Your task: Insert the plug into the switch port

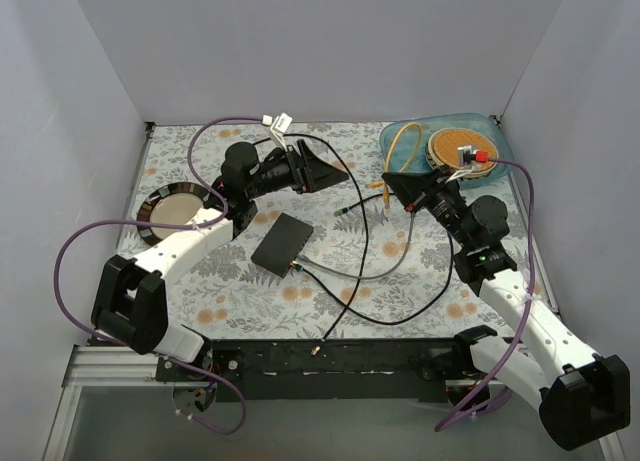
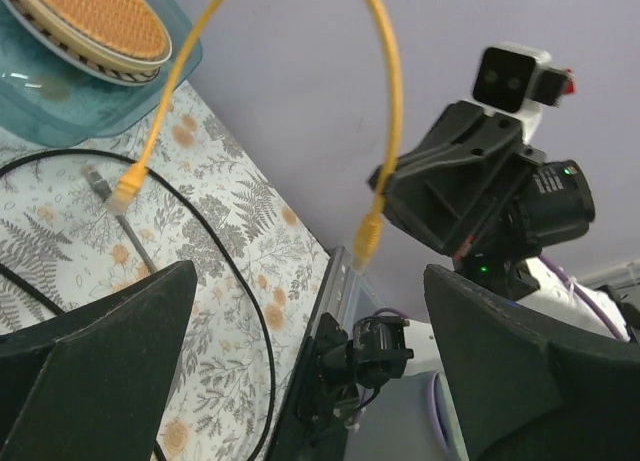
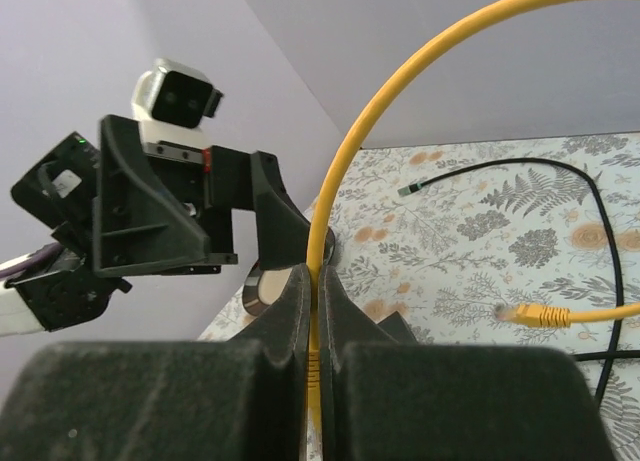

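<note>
Overhead and wrist views of my two claws raised over a floral-patterned table (image 1: 250, 293).

My right claw (image 1: 398, 189) is closed, pinching a yellow cable (image 3: 318, 251) between its two fingers. The plug (image 2: 367, 243) hangs just below those fingertips, in the air, touching nothing else. From the grip the cable arches up and away from the claw, then curves back down to a second yellow plug (image 3: 530, 315), which hangs loose in the air ahead of the claw and to one side.

My left claw (image 1: 328, 169) faces the right one across a gap. Its jaws are spread wide and it holds nothing.

The switch box (image 1: 281, 244), flat and black, lies on the table below the left claw, left of its fingertips. It is nearer my bases than either claw, closer to the left claw and well apart from the held plug. The switch port is on this box, but the sockets are too small to make out. A grey cable (image 1: 350, 277) meets the box at its near corner; I cannot tell whether it is plugged in.

Behind the right claw sits a teal tray (image 1: 497, 141) holding a round woven disc (image 1: 455, 143). A shiny metal dish (image 1: 172, 203) rests on the outer side of my left arm.
</note>
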